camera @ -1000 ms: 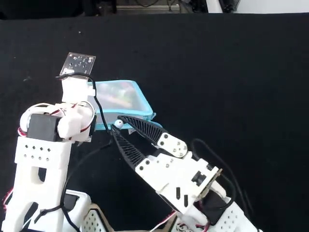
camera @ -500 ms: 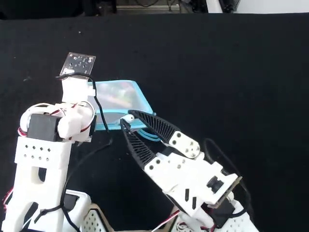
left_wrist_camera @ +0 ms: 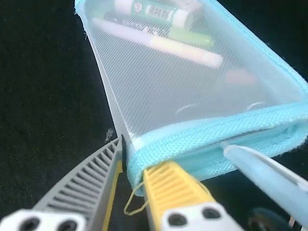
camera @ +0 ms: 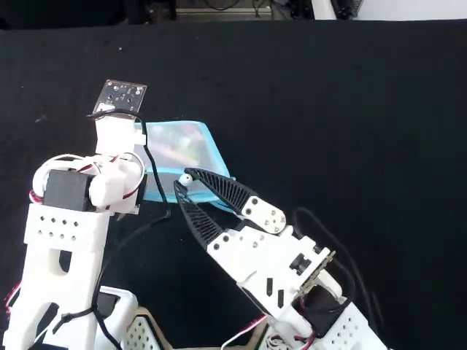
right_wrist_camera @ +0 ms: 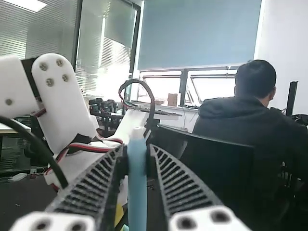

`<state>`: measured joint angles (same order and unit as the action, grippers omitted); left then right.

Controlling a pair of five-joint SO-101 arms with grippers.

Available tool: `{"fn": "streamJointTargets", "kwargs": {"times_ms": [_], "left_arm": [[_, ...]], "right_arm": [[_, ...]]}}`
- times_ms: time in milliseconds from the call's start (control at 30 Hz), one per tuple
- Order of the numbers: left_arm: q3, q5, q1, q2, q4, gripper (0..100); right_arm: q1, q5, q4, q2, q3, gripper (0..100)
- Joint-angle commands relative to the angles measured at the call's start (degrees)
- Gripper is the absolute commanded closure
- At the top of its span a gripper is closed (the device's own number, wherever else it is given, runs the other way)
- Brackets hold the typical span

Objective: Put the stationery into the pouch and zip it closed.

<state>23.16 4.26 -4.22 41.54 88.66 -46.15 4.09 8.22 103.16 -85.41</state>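
Observation:
The light-blue mesh pouch (camera: 182, 146) lies flat on the black table, left of centre. Through its mesh (left_wrist_camera: 183, 96) I see a glue stick (left_wrist_camera: 154, 12) and a pen (left_wrist_camera: 159, 43) inside. My left gripper (left_wrist_camera: 129, 159) is shut on the pouch's near corner, at the zip edge. My right gripper (camera: 184, 182) is shut on a light-blue pen (camera: 184, 179) whose white tip sits at the pouch's near edge. In the left wrist view this pen (left_wrist_camera: 262, 175) points into the open zip mouth. The right wrist view has the pen (right_wrist_camera: 137, 192) standing between the black fingers (right_wrist_camera: 103, 178).
The left arm's white body (camera: 87, 189) stands over the pouch's left side, with a cable (camera: 157, 182) hanging beside it. The black table (camera: 350, 109) stretches far to the right and back.
The right gripper with the pen swung a little to the right, then came back left to the pouch's near edge. The left arm and pouch stayed put.

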Motion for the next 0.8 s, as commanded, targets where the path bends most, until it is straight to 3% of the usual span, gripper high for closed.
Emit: {"fn": "streamJointTargets", "kwargs": {"times_ms": [0, 233, 533, 767], "left_arm": [[0.0, -0.4, -0.4, 0.4, 0.3, 97], [0.0, -0.4, -0.4, 0.4, 0.1, 97], [0.0, -0.4, -0.4, 0.4, 0.1, 97], [0.0, -0.4, -0.4, 0.4, 0.0, 97]], "right_arm": [[0.7, -0.2, 7.2, 8.1, 1.7, 98.6], [0.7, 0.2, 28.3, 8.1, 12.9, 98.6], [0.6, 3.8, 37.5, 8.0, 14.6, 97.7], [0.8, 4.9, 47.7, 7.9, 20.9, 78.3]]}}
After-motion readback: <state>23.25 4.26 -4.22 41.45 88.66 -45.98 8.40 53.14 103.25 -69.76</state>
